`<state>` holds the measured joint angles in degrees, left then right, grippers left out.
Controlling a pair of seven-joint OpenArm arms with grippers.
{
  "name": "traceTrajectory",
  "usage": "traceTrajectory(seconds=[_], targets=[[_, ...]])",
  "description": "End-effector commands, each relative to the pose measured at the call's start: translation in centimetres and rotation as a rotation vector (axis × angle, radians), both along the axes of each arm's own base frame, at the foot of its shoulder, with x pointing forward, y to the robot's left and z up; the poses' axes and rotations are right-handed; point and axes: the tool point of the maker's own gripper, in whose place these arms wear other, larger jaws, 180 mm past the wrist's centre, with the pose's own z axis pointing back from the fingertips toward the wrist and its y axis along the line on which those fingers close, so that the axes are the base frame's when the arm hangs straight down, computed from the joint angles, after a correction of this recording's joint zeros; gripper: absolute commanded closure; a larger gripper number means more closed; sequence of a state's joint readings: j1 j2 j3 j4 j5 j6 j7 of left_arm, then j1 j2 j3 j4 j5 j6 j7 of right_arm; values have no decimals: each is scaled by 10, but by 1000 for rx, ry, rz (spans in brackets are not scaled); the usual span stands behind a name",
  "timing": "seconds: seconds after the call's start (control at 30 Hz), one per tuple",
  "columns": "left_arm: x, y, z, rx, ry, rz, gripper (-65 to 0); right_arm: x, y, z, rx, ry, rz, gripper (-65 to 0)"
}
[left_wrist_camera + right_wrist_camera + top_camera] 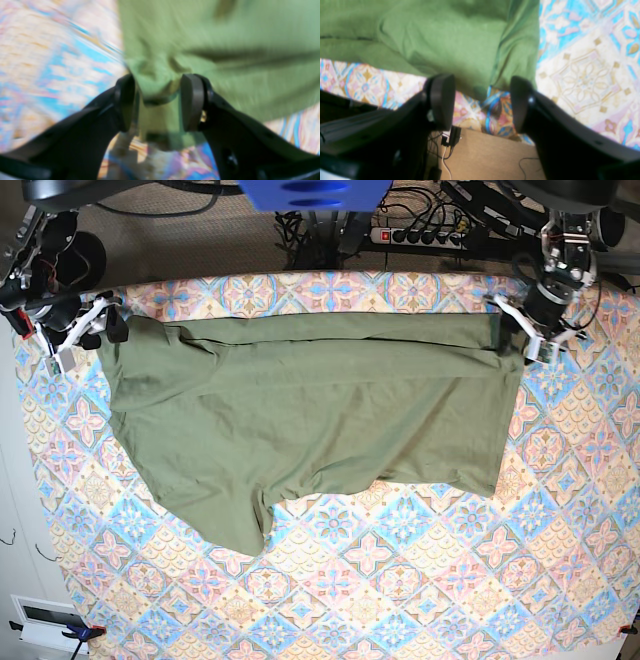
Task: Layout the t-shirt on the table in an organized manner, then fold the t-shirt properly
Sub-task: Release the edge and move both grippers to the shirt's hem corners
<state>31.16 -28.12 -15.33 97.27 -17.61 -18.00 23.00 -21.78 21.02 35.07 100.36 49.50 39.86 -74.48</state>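
**T-shirt stretched crosswise along the far edge of the table**

Nearest the base camera, the table point(400, 580) shows bare diamond-tile cloth across its front half. Beyond that lies the t-shirt point(310, 420), spread mostly flat with its long axis running left to right across the table. One short sleeve point(235, 525) hangs toward the camera at the lower left of the garment, and the near edge curves up from it toward the right side. Wrinkles run across the fabric, and a folded band lies along its far edge.

At the far corners sit the two arms. The left gripper point(157, 100) is over a bunched corner of the green cloth; the jaws stand part open with fabric visible in the gap, and it is not pinching the shirt, though the wrist view is blurred. The right gripper point(481, 100) has its jaws spread, with the shirt's edge just beyond the fingertips and patterned cloth visible between them; it holds nothing. Past the table edge, cables point(420, 225) lie on the floor.
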Motion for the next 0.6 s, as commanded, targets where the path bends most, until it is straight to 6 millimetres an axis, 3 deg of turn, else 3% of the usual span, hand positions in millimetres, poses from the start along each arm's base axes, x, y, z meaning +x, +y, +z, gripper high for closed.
traceTrajectory(seconds=[0.0,0.13,0.2,0.37,0.57], targets=[[8,3,15,-8,-48,0,-289,8,-12,18,-32,-57,-13,-353],[16,17,29,-39,-76,58,-289,10,-19,29,-60,-88,-25,-353],[33,17,37,-82,-78,81,-289,14,-16,32,-58,-103,-19,-353],[76,10,57,-169,-42,96,-289,51,6,46,-18,-197,16,-353],[120,15,91,-157,-108,104,-289,58,17,43,28,-221,-3,-353]])
